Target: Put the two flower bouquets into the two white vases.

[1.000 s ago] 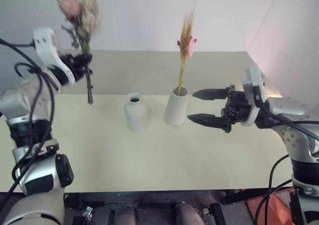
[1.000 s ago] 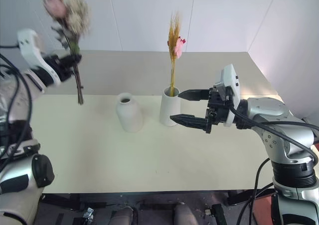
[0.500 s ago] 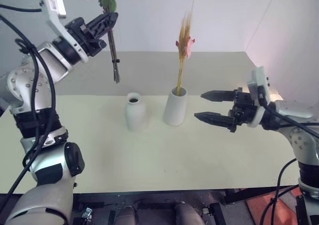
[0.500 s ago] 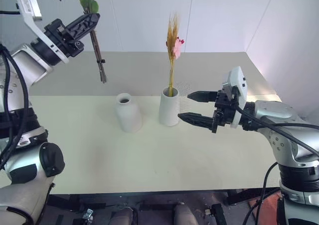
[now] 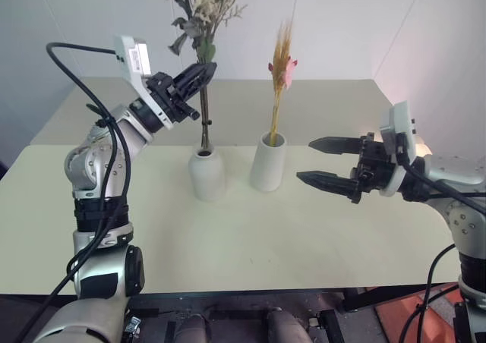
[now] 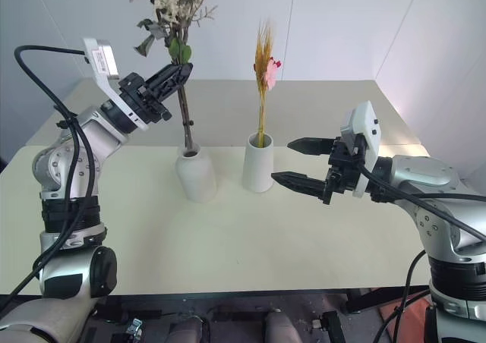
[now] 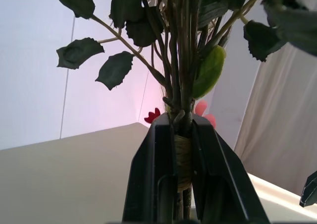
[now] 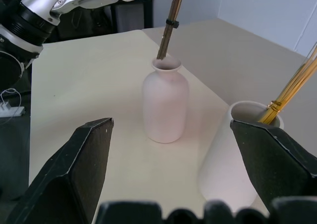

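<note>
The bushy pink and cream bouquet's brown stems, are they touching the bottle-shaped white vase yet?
Touching: in the right wrist view the stems reach the bottle-shaped vase's mouth and meet its rim.

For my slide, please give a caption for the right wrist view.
Bushy bouquet stems entering the bottle-shaped vase, yellow stalks already in the wide-mouthed vase.

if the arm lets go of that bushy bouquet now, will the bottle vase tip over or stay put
It may wobble. The bushy bouquet is top-heavy, its blooms far above the bottle vase, whose narrow neck holds only the stem tips. The stems look stiff, so they would probably lean against the rim rather than flop. The vase's wide rounded body likely keeps it standing. The left gripper is shut on the stems.
</note>
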### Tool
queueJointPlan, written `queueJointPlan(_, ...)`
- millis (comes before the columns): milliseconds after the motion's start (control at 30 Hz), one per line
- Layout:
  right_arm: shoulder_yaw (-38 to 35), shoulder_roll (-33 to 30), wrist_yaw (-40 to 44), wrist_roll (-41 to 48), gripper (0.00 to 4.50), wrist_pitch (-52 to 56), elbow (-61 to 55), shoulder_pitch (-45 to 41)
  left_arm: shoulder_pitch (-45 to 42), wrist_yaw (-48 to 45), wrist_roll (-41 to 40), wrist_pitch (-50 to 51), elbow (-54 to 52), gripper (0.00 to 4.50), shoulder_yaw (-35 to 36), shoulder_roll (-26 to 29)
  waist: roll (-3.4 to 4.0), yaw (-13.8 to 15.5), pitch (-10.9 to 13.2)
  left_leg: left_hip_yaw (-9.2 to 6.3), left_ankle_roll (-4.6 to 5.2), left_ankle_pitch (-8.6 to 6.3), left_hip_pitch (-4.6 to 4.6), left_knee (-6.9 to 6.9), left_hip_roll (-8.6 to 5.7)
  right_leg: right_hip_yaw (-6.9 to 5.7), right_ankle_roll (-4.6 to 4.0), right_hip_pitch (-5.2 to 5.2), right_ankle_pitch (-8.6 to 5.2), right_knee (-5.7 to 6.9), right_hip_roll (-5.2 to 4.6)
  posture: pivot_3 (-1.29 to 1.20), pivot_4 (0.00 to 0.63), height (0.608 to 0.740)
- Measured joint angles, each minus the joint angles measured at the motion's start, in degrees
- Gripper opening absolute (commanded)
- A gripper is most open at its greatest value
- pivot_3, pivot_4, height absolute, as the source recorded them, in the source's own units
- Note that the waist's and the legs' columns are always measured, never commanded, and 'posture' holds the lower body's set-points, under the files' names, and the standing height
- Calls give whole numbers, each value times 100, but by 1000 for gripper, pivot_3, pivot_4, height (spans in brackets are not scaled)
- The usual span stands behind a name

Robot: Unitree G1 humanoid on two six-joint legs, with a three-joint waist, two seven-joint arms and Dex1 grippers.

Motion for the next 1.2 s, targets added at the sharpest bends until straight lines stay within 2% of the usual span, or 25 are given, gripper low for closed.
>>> queueJointPlan(567,-35,-92,-78,171,4500,3,-175,158,560,-64,357,-705,-10,114,-265,-125,0,0,0,-1,0,0,23,-1,0,0,16,27,-10,-5,0,0,150,740)
queueJointPlan(933,-39,-107,-92,197,4500,3,-195,158,575,-92,432,-939,102,114,-279,-135,0,1,0,-1,0,0,23,-1,0,0,22,27,-13,-7,0,0,150,740)
queueJointPlan(1000,-39,-108,-92,200,4500,3,-195,158,631,-128,432,-938,101,881,-284,-122,0,-1,0,-1,0,0,23,-1,0,0,24,27,-15,-7,0,0,150,740)
queueJointPlan(1133,-39,-118,-91,206,4500,3,-195,158,818,-141,427,-888,96,1947,-296,-80,0,-1,0,-1,0,0,23,-1,0,-1,26,27,-16,-7,0,0,150,740)
queueJointPlan(1200,-39,-125,-87,211,4500,3,-196,159,948,-149,391,-748,-72,2617,-287,48,0,-6,0,-1,0,0,23,-1,1,0,35,27,-22,-7,0,0,150,740)
